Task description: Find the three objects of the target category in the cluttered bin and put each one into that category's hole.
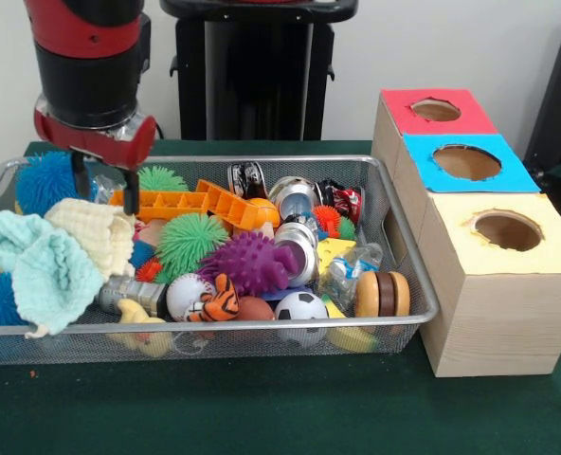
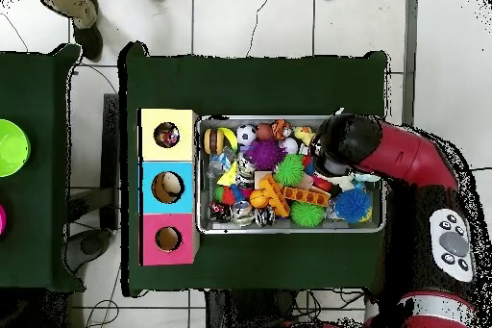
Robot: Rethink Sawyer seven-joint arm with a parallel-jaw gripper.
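My gripper (image 1: pixel 103 182) hangs open over the left end of the wire mesh bin (image 1: pixel 423 284), its fingers (image 1: pixel 131 190) apart with nothing held. It sits just above a cream cloth (image 1: pixel 96 232), beside a blue spiky ball (image 1: pixel 44 180). The bin holds a purple spiky ball (image 1: pixel 252 261), green spiky balls (image 1: pixel 190 242), a soccer ball (image 1: pixel 301 305), a baseball (image 1: pixel 188 294), a tiger plush (image 1: pixel 219 301), metal cans (image 1: pixel 295 194) and an orange plastic rack (image 1: pixel 200 202). In the overhead view the arm's wrist (image 2: pixel 336 146) covers the gripper above the bin (image 2: pixel 288 231).
Right of the bin stands a row of boxes with round holes: red (image 1: pixel 437 109), blue (image 1: pixel 465 161), yellow (image 1: pixel 508 230). A mint cloth (image 1: pixel 34 265) drapes over the bin's left front. A person's shoes (image 2: pixel 86 16) show on the floor beyond the table.
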